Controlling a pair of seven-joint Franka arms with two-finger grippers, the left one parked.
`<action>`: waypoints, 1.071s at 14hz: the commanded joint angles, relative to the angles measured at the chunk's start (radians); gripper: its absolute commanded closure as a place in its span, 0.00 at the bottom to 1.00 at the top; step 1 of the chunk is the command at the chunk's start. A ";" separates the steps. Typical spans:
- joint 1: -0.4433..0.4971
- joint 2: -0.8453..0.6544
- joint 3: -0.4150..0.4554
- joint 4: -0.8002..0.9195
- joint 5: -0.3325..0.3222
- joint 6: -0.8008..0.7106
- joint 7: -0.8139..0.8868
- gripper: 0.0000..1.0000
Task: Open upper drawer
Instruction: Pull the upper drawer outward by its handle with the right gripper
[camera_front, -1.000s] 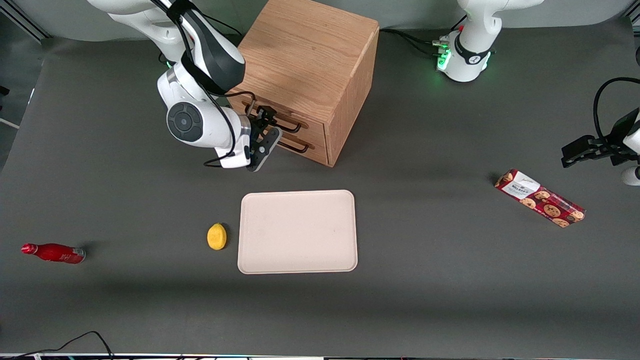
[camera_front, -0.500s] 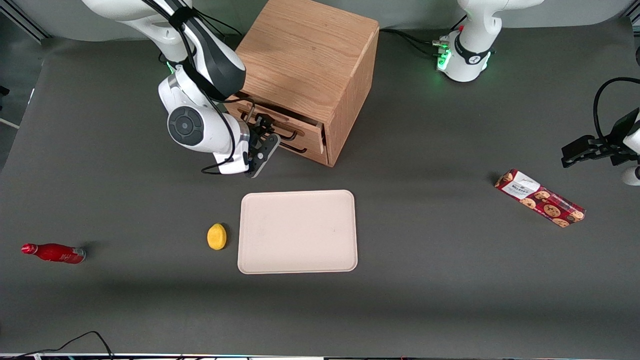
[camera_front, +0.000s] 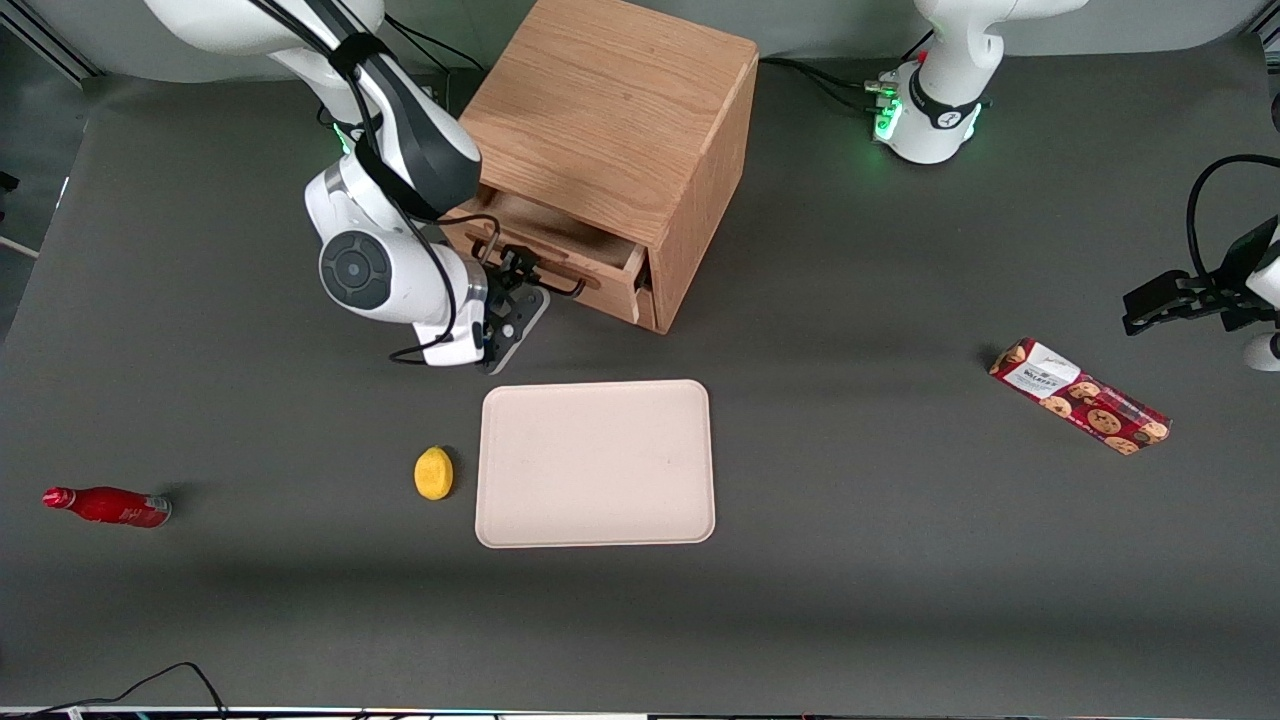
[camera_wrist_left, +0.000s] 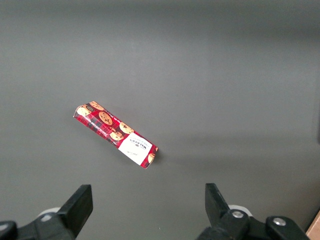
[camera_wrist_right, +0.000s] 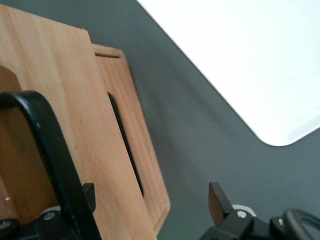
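Note:
The wooden cabinet (camera_front: 610, 110) stands toward the working arm's end of the table. Its upper drawer (camera_front: 560, 238) is pulled partly out, and its inside shows from above. My gripper (camera_front: 515, 275) (camera_wrist_right: 152, 200) is in front of the drawer at the thin black handle (camera_front: 562, 288). It is open, its fingers wide apart. In the right wrist view the handle bar (camera_wrist_right: 47, 140) runs against one finger (camera_wrist_right: 89, 196), over the drawer's oak front (camera_wrist_right: 65, 100). The lower drawer's front (camera_wrist_right: 132, 135) shows past it, closed.
A cream tray (camera_front: 596, 463) lies nearer the front camera than the cabinet, with a yellow lemon (camera_front: 433, 472) beside it. A red bottle (camera_front: 108, 506) lies toward the working arm's end. A cookie pack (camera_front: 1080, 396) (camera_wrist_left: 116, 135) lies toward the parked arm's end.
The upper drawer went from closed to partly out over the last second. My gripper moved with its handle, away from the cabinet and toward the front camera.

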 joint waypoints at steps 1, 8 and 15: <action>0.000 0.054 -0.019 0.055 -0.029 -0.007 -0.019 0.00; -0.003 0.120 -0.065 0.170 -0.084 -0.015 -0.031 0.00; -0.003 0.183 -0.113 0.285 -0.153 -0.026 -0.045 0.00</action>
